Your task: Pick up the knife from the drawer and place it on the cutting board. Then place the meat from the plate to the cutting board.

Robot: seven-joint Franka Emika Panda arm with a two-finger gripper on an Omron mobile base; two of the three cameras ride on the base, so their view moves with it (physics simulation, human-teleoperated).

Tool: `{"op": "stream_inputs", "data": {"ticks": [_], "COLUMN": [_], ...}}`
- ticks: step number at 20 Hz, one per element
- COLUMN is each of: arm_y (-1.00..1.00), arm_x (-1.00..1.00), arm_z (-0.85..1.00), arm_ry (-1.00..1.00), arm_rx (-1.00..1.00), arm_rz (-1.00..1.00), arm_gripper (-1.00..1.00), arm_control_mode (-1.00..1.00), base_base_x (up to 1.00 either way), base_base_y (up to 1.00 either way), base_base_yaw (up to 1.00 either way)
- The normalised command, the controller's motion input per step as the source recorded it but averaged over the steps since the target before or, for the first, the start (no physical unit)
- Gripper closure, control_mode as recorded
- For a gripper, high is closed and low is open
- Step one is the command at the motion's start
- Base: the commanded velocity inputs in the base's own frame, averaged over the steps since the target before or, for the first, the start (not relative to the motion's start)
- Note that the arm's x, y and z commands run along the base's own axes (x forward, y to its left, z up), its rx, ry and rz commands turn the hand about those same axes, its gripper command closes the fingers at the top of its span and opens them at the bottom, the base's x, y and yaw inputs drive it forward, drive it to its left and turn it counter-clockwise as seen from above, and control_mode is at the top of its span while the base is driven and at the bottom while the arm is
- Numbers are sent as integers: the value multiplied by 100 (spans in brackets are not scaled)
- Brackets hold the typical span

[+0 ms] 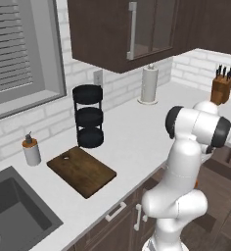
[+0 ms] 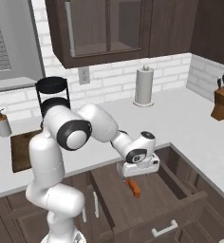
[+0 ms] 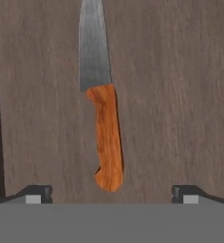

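Gripper: hanging wide open over the drawer, gripping nothing, its 2 fingertips straddling the handle's line for a pinch across it.
Knife: lying flat on the drawer floor, orange handle nearest the hand.
Cutting board: waiting bare on the counter beside the sink.

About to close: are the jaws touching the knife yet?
Apart. In the hand view the knife lies on the drawer floor midway between the open fingertips, bare wood either side.
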Motion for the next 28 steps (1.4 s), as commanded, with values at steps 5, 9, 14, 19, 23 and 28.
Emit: {"op": "stream_inputs", "data": {"ticks": [5, 9, 14, 19, 23, 28], "arm_y": [4, 9, 2, 0, 0, 0], "arm_x": [0, 2, 19, 30, 25, 8], "arm_z": [-34, -23, -17, -15, -24, -34], "arm_ry": [-7, 0, 0, 0, 0, 0], "arm_rx": [0, 0, 0, 0, 0, 0], "arm_rz": [0, 0, 0, 0, 0, 0], "arm_gripper": [-100, -100, -100, -100, -100, -100], "arm_control_mode": [-100, -100, -100, -100, -100, -100], "base_base_x": [0, 0, 0, 0, 0, 0], "base_base_y": [0, 0, 0, 0, 0, 0], "base_base_yaw": [0, 0, 0, 0, 0, 0]}}
